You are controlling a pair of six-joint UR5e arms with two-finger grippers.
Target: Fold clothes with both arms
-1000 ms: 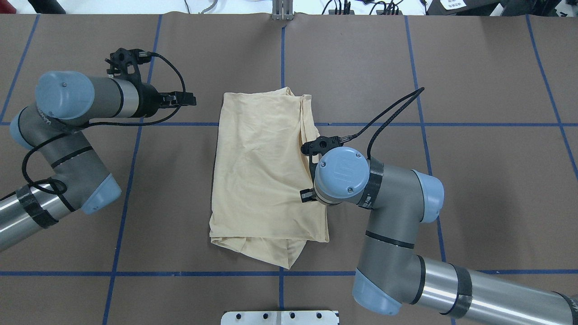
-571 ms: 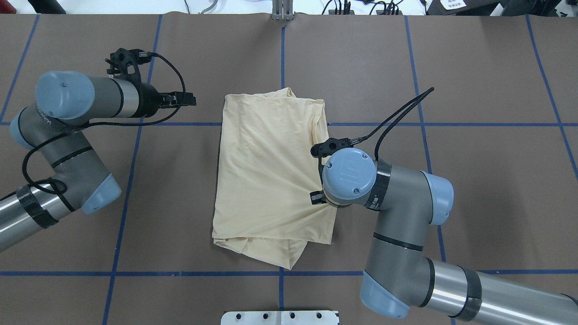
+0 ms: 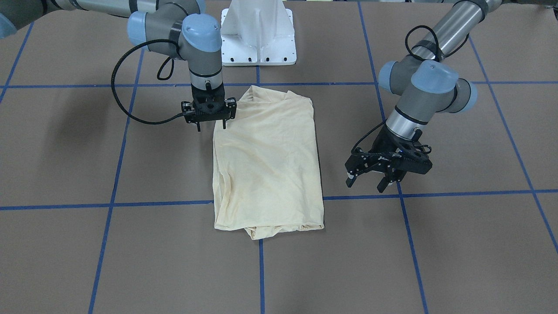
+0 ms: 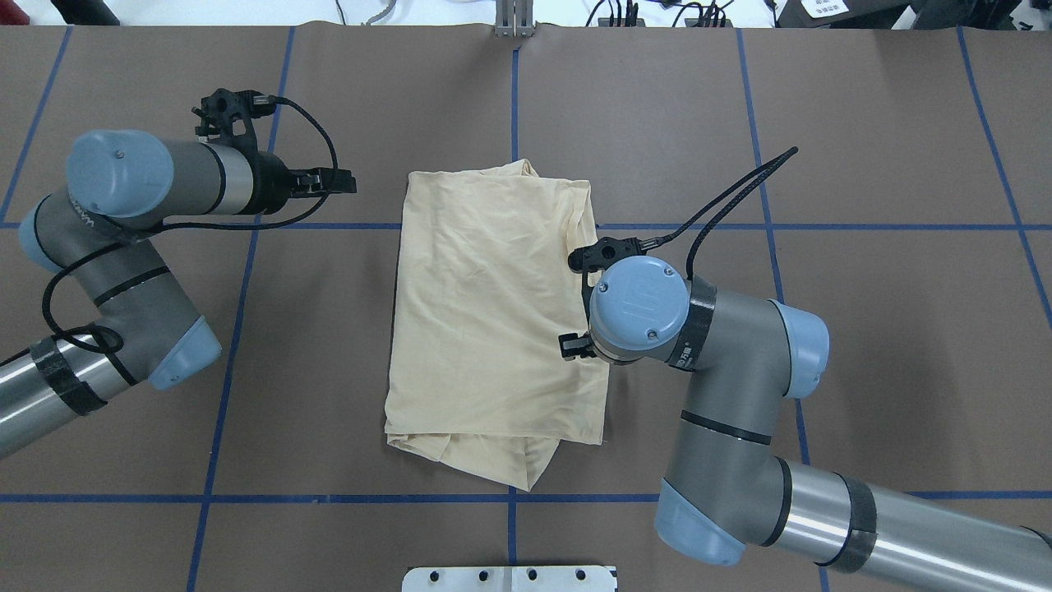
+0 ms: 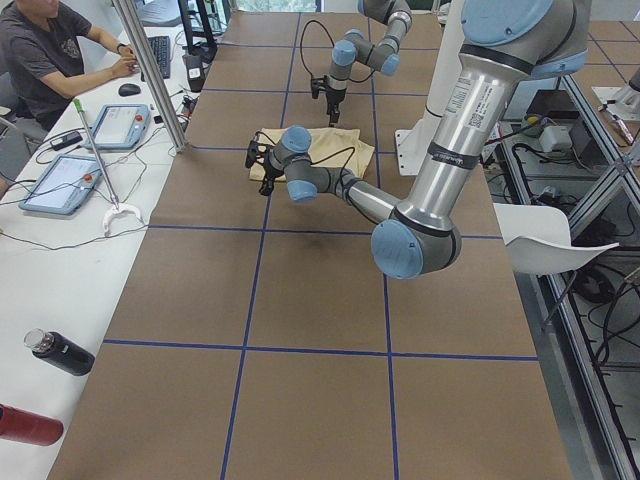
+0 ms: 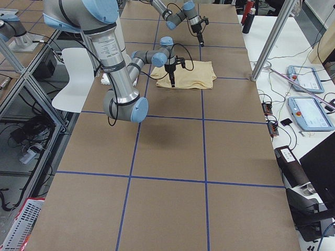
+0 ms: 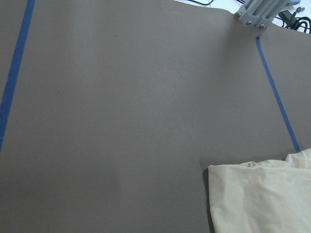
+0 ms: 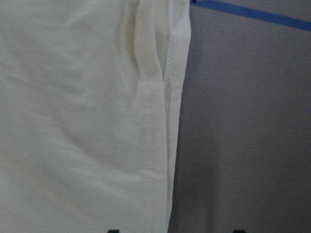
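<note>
The shirt (image 4: 485,312) lies folded into a rough rectangle in the middle of the brown counter (image 4: 904,345). Its long side runs away from me, and a loose flap pokes out at the near end. A blue tape line (image 4: 822,226) runs under its far part.

My right arm (image 4: 740,362) reaches over the shirt's right edge with the wrist pointing straight down. My right jaws stand apart and hold nothing, with one finger by the stitched hem and the other over bare counter just beside it. I cannot tell whether they touch the cloth.

My left arm (image 4: 140,247) is well apart from the shirt, off its far left corner. My left jaws are spread too and empty, hanging above the counter.
</note>
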